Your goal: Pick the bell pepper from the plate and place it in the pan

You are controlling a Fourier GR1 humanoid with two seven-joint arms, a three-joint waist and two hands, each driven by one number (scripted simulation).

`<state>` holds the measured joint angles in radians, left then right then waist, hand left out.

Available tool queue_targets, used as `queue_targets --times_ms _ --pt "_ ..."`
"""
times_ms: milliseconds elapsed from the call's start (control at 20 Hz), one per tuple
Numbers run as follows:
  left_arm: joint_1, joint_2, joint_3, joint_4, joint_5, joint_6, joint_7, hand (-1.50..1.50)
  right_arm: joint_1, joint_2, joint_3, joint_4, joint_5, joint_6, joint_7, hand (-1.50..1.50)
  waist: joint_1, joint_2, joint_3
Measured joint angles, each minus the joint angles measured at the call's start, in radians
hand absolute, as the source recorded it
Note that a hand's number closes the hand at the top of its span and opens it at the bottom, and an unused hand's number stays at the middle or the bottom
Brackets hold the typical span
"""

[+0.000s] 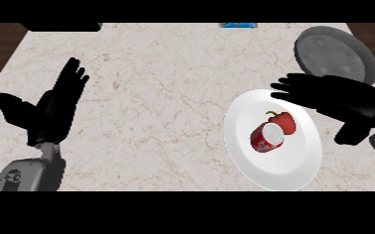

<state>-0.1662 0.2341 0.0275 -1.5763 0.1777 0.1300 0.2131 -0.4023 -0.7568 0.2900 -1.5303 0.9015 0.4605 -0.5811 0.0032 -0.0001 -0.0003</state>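
Note:
A red bell pepper with a small stem lies on a white plate at the right of the counter. Touching it on the same plate is a red can standing upright, its pale end facing up. My right hand hovers open over the plate's upper right rim, fingers pointing left, just above the pepper and holding nothing. A dark grey pan sits at the far right behind that hand. At the left edge my left hand rests open with its fingers up.
The marble counter stretches between my two hands. A small blue object shows at the back edge. A black shape sits at the back left corner.

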Motion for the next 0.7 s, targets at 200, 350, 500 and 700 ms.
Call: queue_targets --times_ms 200,350,500,700 --pt "-0.007 -0.004 0.012 -0.014 -0.004 -0.010 0.021 0.00 -0.006 0.045 -0.018 0.044 0.053 -0.002 -0.027 -1.50 0.001 0.000 0.000" --pt "0.005 -0.013 0.010 -0.028 -0.017 -0.010 0.021 0.00 -0.019 0.088 -0.007 0.091 0.109 -0.015 -0.032 -1.50 0.002 0.000 0.000" --pt "0.010 -0.017 0.018 -0.030 -0.021 -0.020 0.022 0.00 -0.021 0.118 -0.008 0.107 0.152 -0.011 -0.041 -1.50 0.001 0.000 0.000" --pt "0.013 -0.023 0.030 -0.034 -0.022 -0.034 0.027 0.00 -0.038 0.167 -0.018 0.151 0.194 -0.021 -0.057 -1.50 0.001 0.000 0.000"
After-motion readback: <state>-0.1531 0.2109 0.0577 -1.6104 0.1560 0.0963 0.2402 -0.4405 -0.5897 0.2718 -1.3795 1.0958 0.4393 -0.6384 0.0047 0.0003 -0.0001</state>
